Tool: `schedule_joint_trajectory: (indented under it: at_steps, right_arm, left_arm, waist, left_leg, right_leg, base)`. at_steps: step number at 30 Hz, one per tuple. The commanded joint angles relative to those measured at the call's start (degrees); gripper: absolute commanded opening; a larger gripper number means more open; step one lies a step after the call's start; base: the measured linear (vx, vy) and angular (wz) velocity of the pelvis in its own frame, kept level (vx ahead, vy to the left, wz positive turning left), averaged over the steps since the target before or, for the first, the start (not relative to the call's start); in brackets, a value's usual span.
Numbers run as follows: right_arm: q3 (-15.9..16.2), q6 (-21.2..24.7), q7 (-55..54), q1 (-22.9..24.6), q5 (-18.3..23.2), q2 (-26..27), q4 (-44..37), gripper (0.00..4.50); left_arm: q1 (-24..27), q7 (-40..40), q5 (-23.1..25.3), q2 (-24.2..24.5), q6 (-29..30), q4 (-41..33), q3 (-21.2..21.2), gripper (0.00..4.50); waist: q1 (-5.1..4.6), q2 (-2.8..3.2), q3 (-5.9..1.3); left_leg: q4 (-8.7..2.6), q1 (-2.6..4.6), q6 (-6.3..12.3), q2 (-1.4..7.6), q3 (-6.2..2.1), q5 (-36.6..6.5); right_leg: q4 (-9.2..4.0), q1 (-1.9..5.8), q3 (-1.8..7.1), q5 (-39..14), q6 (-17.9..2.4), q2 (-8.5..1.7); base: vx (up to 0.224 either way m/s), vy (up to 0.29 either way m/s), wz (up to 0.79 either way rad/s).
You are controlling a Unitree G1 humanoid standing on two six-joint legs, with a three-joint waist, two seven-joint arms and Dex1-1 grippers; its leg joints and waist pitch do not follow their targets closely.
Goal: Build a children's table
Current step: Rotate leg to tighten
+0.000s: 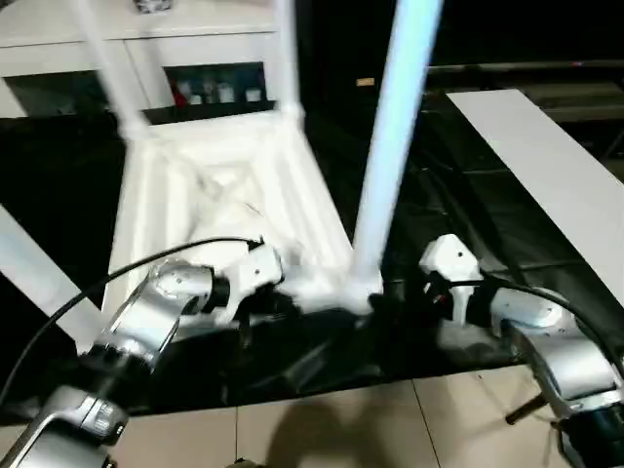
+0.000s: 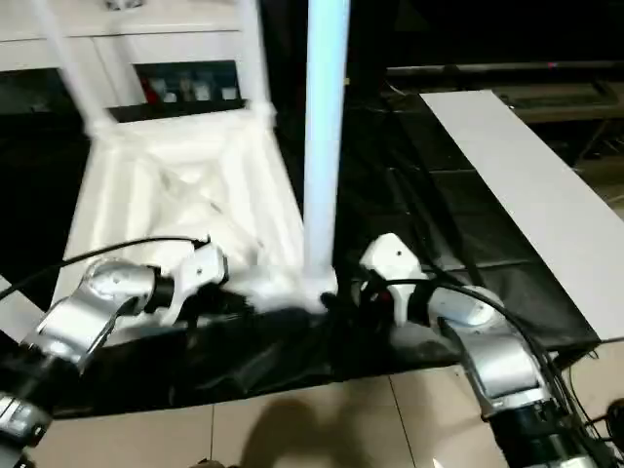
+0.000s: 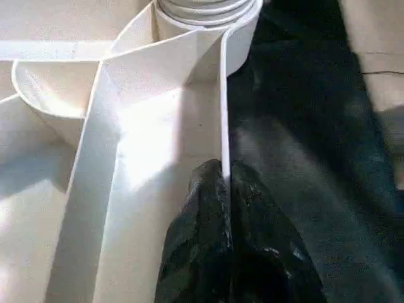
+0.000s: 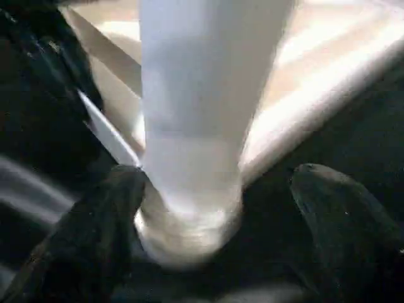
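With the upturned children's table [image 1: 224, 195] lying on the black mat at about 11 o'clock, the left gripper [image 3: 227, 189] pinches its rim with closed jaws while the right gripper [image 4: 221, 208], jaws spread wide and empty, straddles the near leg [image 1: 395, 146], apparently just seated, so checking its socket fit likely comes next.

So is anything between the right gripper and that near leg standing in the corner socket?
Nothing visible. The right gripper is open, its fingers on either side of the leg just above the tabletop corner socket, with no other object in the gap.
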Motion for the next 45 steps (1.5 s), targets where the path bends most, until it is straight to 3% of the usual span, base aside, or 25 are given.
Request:
schedule_joint_trajectory:
  at_steps: [1, 5, 9, 11, 17, 19, 23, 25, 27, 29, 33, 36, 39, 42, 43, 45]
  right_arm:
    - [1.05, 0.31, 0.97, -0.5, 0.37, 0.34, -0.32, 4.08]
    - [3.63, -0.13, 3.03, -1.58, -0.96, 1.24, 3.1, 4.08]
    - [4.18, -0.5, 3.36, -2.17, -1.64, 1.15, 4.68, 3.75]
    - [3.72, -0.32, 3.11, -2.71, -1.34, 1.52, 5.51, 3.58]
    - [2.3, -0.62, 2.8, -3.44, 0.24, 2.49, 6.45, 3.13]
    - [1.99, -0.3, 3.38, -3.17, 0.97, 2.63, 6.04, 2.86]
    - [1.72, -0.02, 4.0, -2.43, 1.8, 3.17, 6.32, 2.74]
    - [1.16, -0.73, -0.51, -3.32, 0.06, 5.35, 9.78, 2.73]
    - [-0.18, -1.38, -9.35, -5.21, -2.58, 8.85, 14.92, 2.73]
    - [-1.96, -1.05, -18.17, -6.96, -3.76, 12.82, 19.44, 2.72]
    - [-5.56, 0.47, -31.98, -10.08, -3.71, 20.01, 25.84, 2.72]
    - [-7.56, -0.33, -39.57, -12.63, -3.84, 24.22, 30.12, 2.72]
    - [-8.51, -2.02, -43.44, -15.43, -3.94, 27.66, 33.61, 2.71]
    - [-6.94, -4.65, -43.17, -16.6, -5.52, 28.57, 33.7, 2.71]
    - [-6.0, -7.63, -39.67, -15.56, -5.62, 28.09, 30.43, 3.06]
    - [-6.18, -8.06, -38.4, -14.79, -5.06, 27.64, 28.71, 3.41]
  left_arm:
    - [1.01, -3.16, -0.43, 0.08, 0.53, -1.28, -2.96, 0.0]
    - [0.81, -2.85, 0.06, 0.07, -0.55, -0.71, -2.38, 0.0]
    - [0.7, -2.65, 0.17, 0.14, -0.03, -0.91, -2.19, 0.0]
    - [0.55, -2.52, 0.2, 0.39, 0.13, -0.98, -2.21, 0.0]
    - [0.35, -2.45, 0.1, 0.5, -0.13, -0.46, -1.96, 0.0]
    - [0.46, -2.71, 0.15, 0.56, 0.09, -0.29, -2.1, 0.0]
    - [0.65, -2.23, 0.32, 0.29, -0.08, -0.03, -2.19, 0.0]
    - [0.14, 0.41, 1.03, -1.17, 0.11, 1.28, -1.98, 0.0]
    - [-0.78, 4.65, 2.0, -3.43, 0.54, 3.67, -1.39, 0.0]
    - [-1.85, 9.49, 2.88, -6.07, -0.07, 6.55, -0.59, 0.0]
    - [-4.24, 18.03, 2.79, -11.44, 2.54, 10.43, 1.74, 0.0]
    - [-6.81, 26.02, 4.11, -14.89, 2.91, 14.62, 3.21, 0.0]
    - [-9.46, 32.01, 5.35, -17.78, 1.68, 18.77, 4.44, 0.0]
    - [-10.44, 32.95, 5.92, -18.37, 0.56, 19.59, 4.67, 0.0]
    - [-10.57, 31.96, 6.21, -17.58, -0.34, 19.02, 4.41, 0.0]
    - [-10.4, 31.29, 6.3, -17.1, -0.54, 18.51, 4.2, 0.0]
  waist:
    - [-0.17, -0.26, -2.6]
    - [-0.07, -0.4, -2.72]
    - [0.2, -0.4, -2.99]
    - [0.21, -0.42, -3.04]
    - [0.14, -0.44, -2.94]
    - [0.11, -0.31, -2.97]
    - [0.13, -0.4, -3.06]
    - [0.03, -0.37, -3.0]
    - [-0.35, -0.28, -2.64]
    - [-0.97, -0.54, -2.62]
    - [-2.05, -0.3, -2.45]
    - [-2.09, -0.54, -2.39]
    - [-1.76, -0.59, -2.45]
    - [-1.38, -0.58, -2.62]
    - [-1.26, -0.5, -2.71]
    - [-0.95, -0.69, -2.91]
  left_leg:
    - [-4.6, 1.69, 0.85, 3.54, -1.52, -17.89]
    - [-4.62, 1.71, -0.12, 3.44, -1.54, -17.98]
    - [-4.31, 1.47, 0.73, 3.31, -1.42, -14.5]
    - [-4.17, 1.35, 1.47, 3.22, -1.4, -13.16]
    - [-4.29, 1.4, 1.05, 3.3, -1.49, -14.86]
    - [-4.25, 1.41, 1.05, 3.3, -1.49, -14.59]
    - [-4.15, 1.35, 1.43, 3.27, -1.43, -13.59]
    - [-4.14, 1.34, 1.46, 3.22, -1.38, -13.81]
    - [-4.37, 1.48, 0.15, 3.1, -1.39, -16.36]
    - [-4.65, 1.54, -2.34, 2.95, -1.86, -19.79]
    - [-4.93, 1.57, -3.68, 2.89, -2.18, -23.0]
    - [-4.66, 2.13, -3.72, 2.67, -2.2, -24.92]
    - [-4.55, 2.31, -2.9, 2.64, -2.08, -24.36]
    - [-4.83, 1.81, -2.53, 2.78, -2.08, -22.81]
    - [-4.83, 1.81, -2.35, 2.86, -1.99, -22.37]
    - [-4.66, 1.66, -1.42, 2.9, -1.75, -20.12]
  right_leg:
    - [-4.54, 1.38, 2.27, -12.62, -14.18, -3.0]
    - [-4.51, 1.32, 2.41, -12.45, -13.49, -3.01]
    - [-4.05, 1.66, 2.4, -7.93, -14.02, -3.01]
    - [-3.88, 1.8, 2.31, -6.32, -14.47, -3.02]
    - [-4.13, 1.76, 2.32, -9.63, -13.94, -3.06]
    - [-4.08, 1.75, 2.33, -9.04, -14.0, -3.03]
    - [-3.93, 1.81, 2.3, -7.22, -14.39, -2.97]
    - [-3.97, 1.69, 2.28, -7.63, -14.56, -2.98]
    - [-4.4, 1.21, 2.25, -11.92, -14.46, -3.03]
    - [-4.88, 1.33, 2.15, -19.57, -12.04, -3.2]
    - [-5.25, 0.78, 2.19, -22.78, -10.51, -3.16]
    - [-6.09, 0.31, 2.24, -26.59, -9.1, -3.33]
    - [-6.45, 0.19, 2.28, -27.07, -8.45, -3.3]
    - [-6.04, 0.53, 2.25, -23.43, -8.56, -3.15]
    - [-5.93, 0.53, 2.32, -21.6, -8.74, -3.17]
    - [-5.62, 0.79, 2.42, -17.99, -9.32, -3.11]
  base:
    - [0.0, 0.0, 0.0]
    - [0.0, 0.0, 0.0]
    - [0.0, 0.0, 0.0]
    - [0.0, 0.0, 0.0]
    - [0.0, 0.0, 0.0]
    - [0.0, 0.0, 0.0]
    - [0.0, 0.0, 0.0]
    - [0.0, 0.0, 0.0]
    - [0.0, 0.0, 0.0]
    - [0.0, 0.0, 0.0]
    - [0.0, 0.0, 0.0]
    - [0.0, 0.0, 0.0]
    - [0.0, 0.0, 0.0]
    - [0.0, 0.0, 0.0]
    - [0.0, 0.0, 0.0]
    - [0.0, 0.0, 0.0]
